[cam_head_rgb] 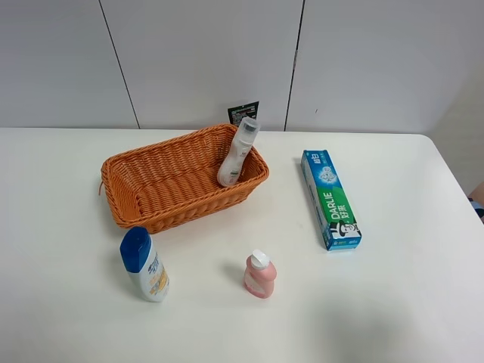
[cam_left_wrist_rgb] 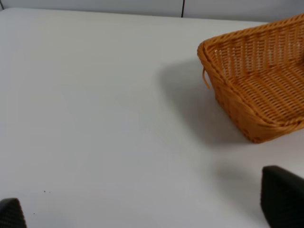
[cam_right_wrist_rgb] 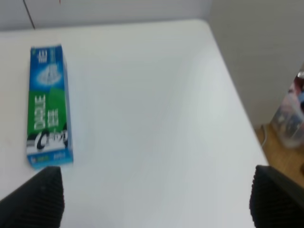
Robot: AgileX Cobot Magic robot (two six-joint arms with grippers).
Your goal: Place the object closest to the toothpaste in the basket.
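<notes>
I'm standing in what looks like a lab test room: a bare white table (cam_head_rgb: 393, 302) is sitting against plain grey panelled walls (cam_head_rgb: 204, 60).

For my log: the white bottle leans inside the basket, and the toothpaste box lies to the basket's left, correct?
Not quite: the toothpaste box lies to the right of the basket, as the exterior high view shows. The white bottle does lean inside it.
</notes>
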